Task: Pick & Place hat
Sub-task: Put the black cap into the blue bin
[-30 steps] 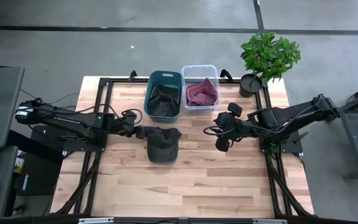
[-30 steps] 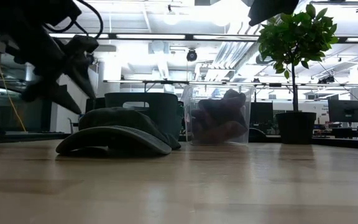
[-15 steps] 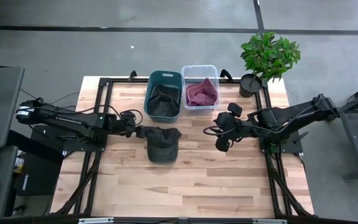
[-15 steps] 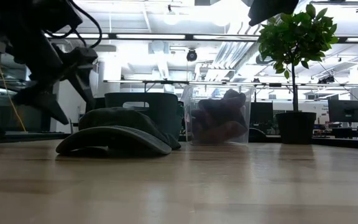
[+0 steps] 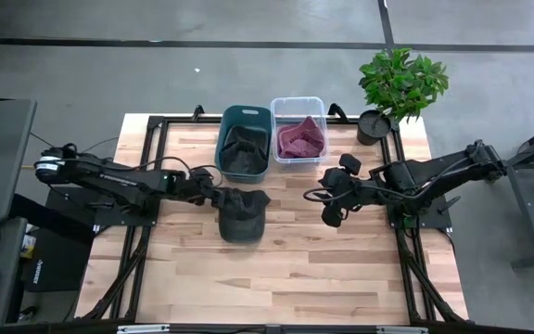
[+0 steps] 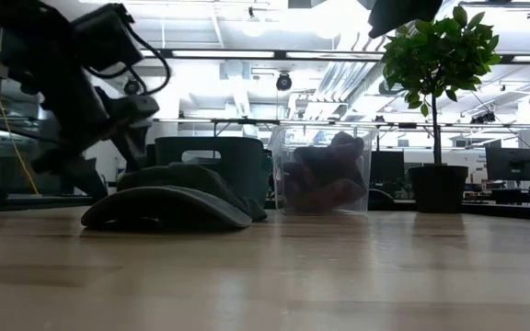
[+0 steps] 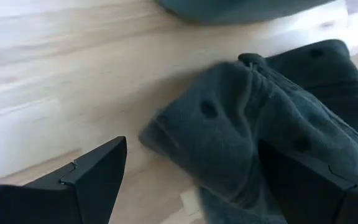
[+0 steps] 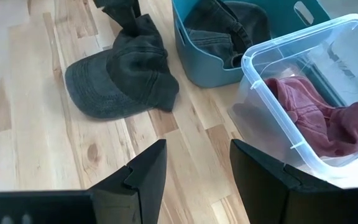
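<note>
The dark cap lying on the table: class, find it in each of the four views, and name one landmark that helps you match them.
High view: dark cap, table centre, before the teal bin.
Low view: left of centre, before the bin.
Left wrist view: centre-right, between the open fingers.
Right wrist view: upper left, beside the bin.
Shared landmark: the teal bin.

1. The grey concrete floor (image 5: 248, 74) lies all round my table, with a dark seam (image 5: 156, 43) crossing it beyond the far edge, well past my left gripper (image 5: 213, 195).
2. My light wooden table top (image 5: 286, 269) lies under both my grippers.
3. A potted plant (image 5: 401, 83) stands at the far corner, behind my right gripper (image 5: 327, 197).
4. Long strip lights (image 6: 247, 53) and pipes (image 6: 339, 78) run across the white ceiling.
5. Desks with monitors (image 6: 509, 164) stand far beyond the plant.
</note>
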Controlling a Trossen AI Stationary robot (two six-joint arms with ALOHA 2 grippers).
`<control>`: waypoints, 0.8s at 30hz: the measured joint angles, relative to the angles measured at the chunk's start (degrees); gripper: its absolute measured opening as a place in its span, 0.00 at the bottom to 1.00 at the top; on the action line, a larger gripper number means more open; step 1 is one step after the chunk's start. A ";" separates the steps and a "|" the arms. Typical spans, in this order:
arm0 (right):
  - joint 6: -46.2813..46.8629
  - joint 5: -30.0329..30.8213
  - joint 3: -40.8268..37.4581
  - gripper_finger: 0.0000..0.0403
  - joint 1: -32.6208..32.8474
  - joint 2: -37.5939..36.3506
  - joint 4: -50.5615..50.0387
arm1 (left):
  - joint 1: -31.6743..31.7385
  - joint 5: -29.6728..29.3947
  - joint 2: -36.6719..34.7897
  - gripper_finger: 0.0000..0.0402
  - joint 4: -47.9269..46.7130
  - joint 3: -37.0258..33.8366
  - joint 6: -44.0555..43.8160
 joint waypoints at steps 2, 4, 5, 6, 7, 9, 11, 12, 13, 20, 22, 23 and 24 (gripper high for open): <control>0.03 -0.21 0.00 0.43 0.00 0.00 0.00 | 0.83 1.84 1.03 0.86 3.06 -0.02 1.36; 0.09 -0.21 0.00 0.43 0.00 0.00 -0.01 | 1.49 3.55 1.46 0.86 6.89 -0.02 2.96; 0.16 -0.21 0.00 0.43 0.00 0.00 0.00 | 1.89 4.41 1.51 0.86 8.34 -0.02 3.72; 0.20 -0.21 0.00 0.43 0.00 0.00 -0.02 | 2.22 4.92 1.51 0.86 9.36 -0.02 4.27; 0.22 -0.27 0.00 0.43 0.00 0.00 0.00 | 2.57 5.54 1.51 0.86 10.21 -0.02 4.43; 0.30 -0.37 0.00 0.43 0.00 0.00 -0.01 | 3.45 6.07 1.51 0.86 10.32 0.00 4.46; 0.74 -0.37 0.00 0.43 0.00 0.00 0.00 | 4.20 7.25 1.51 0.86 9.85 0.00 4.36; 1.02 -0.37 0.00 0.43 0.00 0.00 -0.02 | 4.44 7.74 1.51 0.86 9.74 0.00 4.33; 1.13 -0.37 0.00 0.43 0.00 0.00 -0.02 | 4.64 8.62 1.51 0.86 9.83 0.00 4.33; 1.14 0.11 0.00 0.43 0.00 0.00 -0.02 | 4.56 8.75 1.51 0.86 12.56 0.00 4.36; 1.14 0.14 0.00 0.43 0.00 0.00 -0.01 | 4.56 8.02 1.84 0.86 13.70 0.00 4.50; 1.14 0.12 0.00 0.43 0.00 0.00 0.00 | 4.56 7.28 2.14 0.86 13.99 0.00 4.42; 1.14 0.08 0.00 0.43 -0.01 0.00 0.00 | 4.56 6.79 2.23 0.86 13.87 0.00 4.33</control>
